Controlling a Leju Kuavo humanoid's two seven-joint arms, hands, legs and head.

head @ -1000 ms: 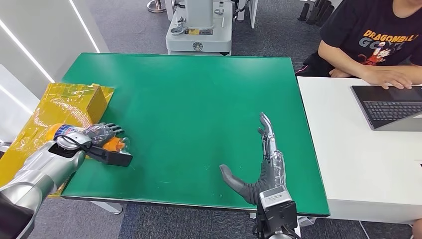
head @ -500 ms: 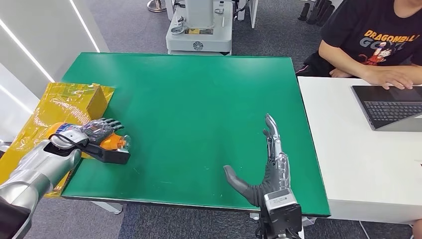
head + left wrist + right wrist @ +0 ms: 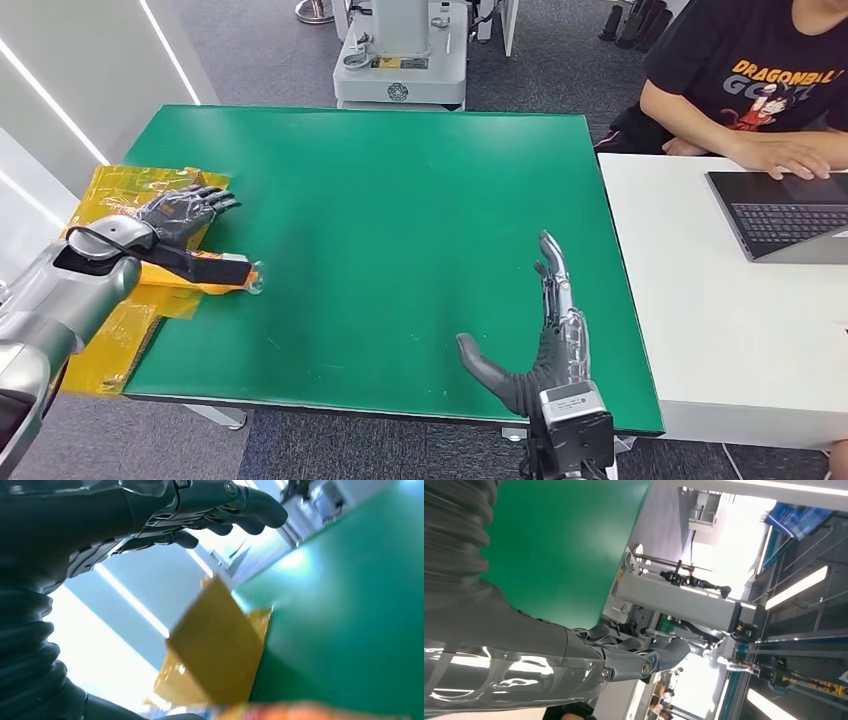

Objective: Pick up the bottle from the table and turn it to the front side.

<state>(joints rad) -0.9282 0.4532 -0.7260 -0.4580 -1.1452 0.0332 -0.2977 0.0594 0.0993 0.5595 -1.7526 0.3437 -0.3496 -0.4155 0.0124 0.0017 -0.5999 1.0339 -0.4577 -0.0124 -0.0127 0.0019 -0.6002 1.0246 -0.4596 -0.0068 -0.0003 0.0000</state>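
The orange bottle [image 3: 205, 286] lies on its side at the green table's left edge, its clear end [image 3: 253, 284] pointing toward the table's middle. My left hand [image 3: 182, 213] hovers just beyond it with fingers spread and nothing in them, and the dark camera mount at its wrist stretches across the bottle's top and hides part of it. In the left wrist view the bottle is an orange blur [image 3: 300, 711] below the extended fingers [image 3: 220, 510]. My right hand [image 3: 545, 340] stands open and flat near the table's front edge, far to the right of the bottle.
A yellow box [image 3: 215, 640] and crinkled yellow sheet [image 3: 115, 330] sit at the table's left edge under my left arm. A person at the white table [image 3: 700, 300] on the right works at a laptop [image 3: 780, 215]. A grey machine base [image 3: 400, 70] stands beyond the green table [image 3: 400, 200].
My left hand has risen off the bottle. The bottle now lies on the table. My right hand has drifted slightly nearer the front edge.
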